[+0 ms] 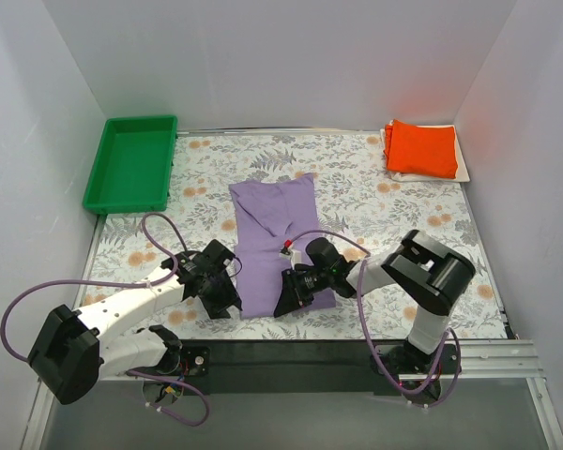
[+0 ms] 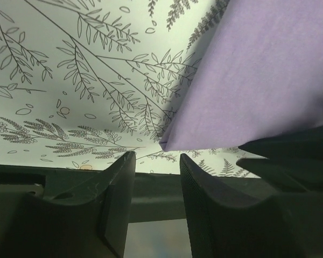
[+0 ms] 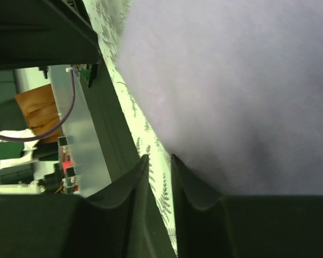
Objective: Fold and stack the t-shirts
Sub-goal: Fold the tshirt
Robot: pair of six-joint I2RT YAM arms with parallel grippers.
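Green tray [image 1: 131,161] sits at the far left corner of the tabletop [image 1: 394,216], well apart from the action, so on we go. Left gripper [image 2: 157,157] is down low at the near edge, jaws parted with nothing between them. In its wrist view the near-left corner of the lavender t-shirt [image 1: 277,225] pokes out just beyond the fingertips, a touch toward the right finger. Not grasped, then: the corner lies straight ahead, just short of the gap.

Centre stage, that t-shirt lies flat, already narrowed to a long strip. Its long axis runs from the near edge away toward the back wall, leaning slightly left at the far end. Both arms are at its near short edge, the left by its corner, the right about midway along.

Over to the right gripper [image 3: 159,158]: jaws narrowly apart, printed tabletop showing in the slit, no cloth in there that I can see. The shirt's edge runs along the outside of one finger and spreads away beyond.

Far right corner, the orange t-shirt [image 1: 422,148] waits folded on top of the whitish t-shirt [image 1: 463,161], well apart.

My read: the next fold goes lengthwise, near hem carried toward the far end. Each gripper needs to nudge forward onto the near hem and pinch before anything lifts. Miss the left corner and the strip will likely skew.
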